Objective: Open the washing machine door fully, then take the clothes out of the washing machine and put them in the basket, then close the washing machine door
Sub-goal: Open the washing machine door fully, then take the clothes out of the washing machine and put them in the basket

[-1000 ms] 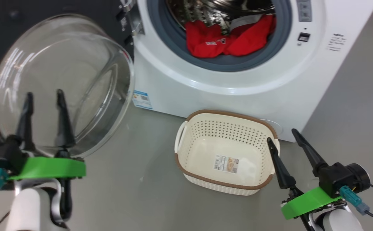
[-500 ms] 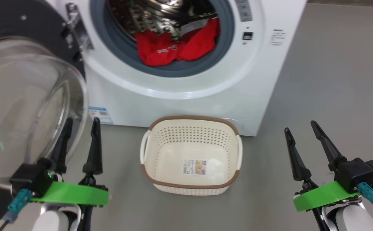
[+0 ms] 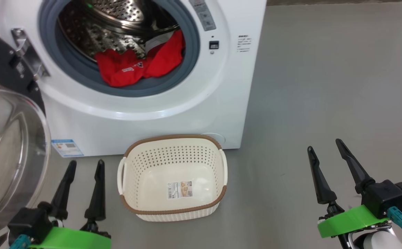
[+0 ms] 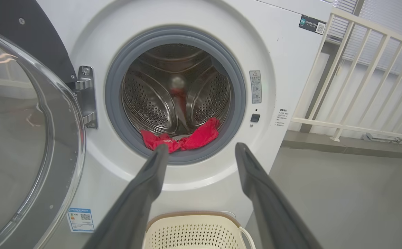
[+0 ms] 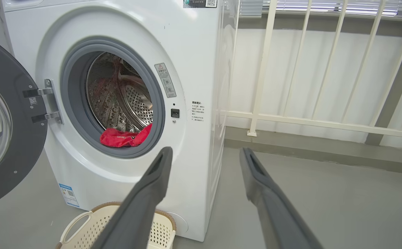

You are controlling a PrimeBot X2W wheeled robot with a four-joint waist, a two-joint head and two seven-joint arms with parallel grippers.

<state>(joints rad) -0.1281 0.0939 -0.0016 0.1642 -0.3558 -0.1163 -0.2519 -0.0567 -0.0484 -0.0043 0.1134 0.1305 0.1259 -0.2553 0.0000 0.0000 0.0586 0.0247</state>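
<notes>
grey floor (image 3: 308, 86) lies beneath spread, empty left pincer (image 3: 86, 161) and right pincer (image 3: 325, 144); washing machine door (image 3: 10, 155) cut off.

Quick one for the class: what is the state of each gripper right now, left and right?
Left gripper: open, holding nothing.
Right gripper: open, holding nothing.

White railing (image 5: 262, 69), grey floor (image 3: 325, 86)
</notes>
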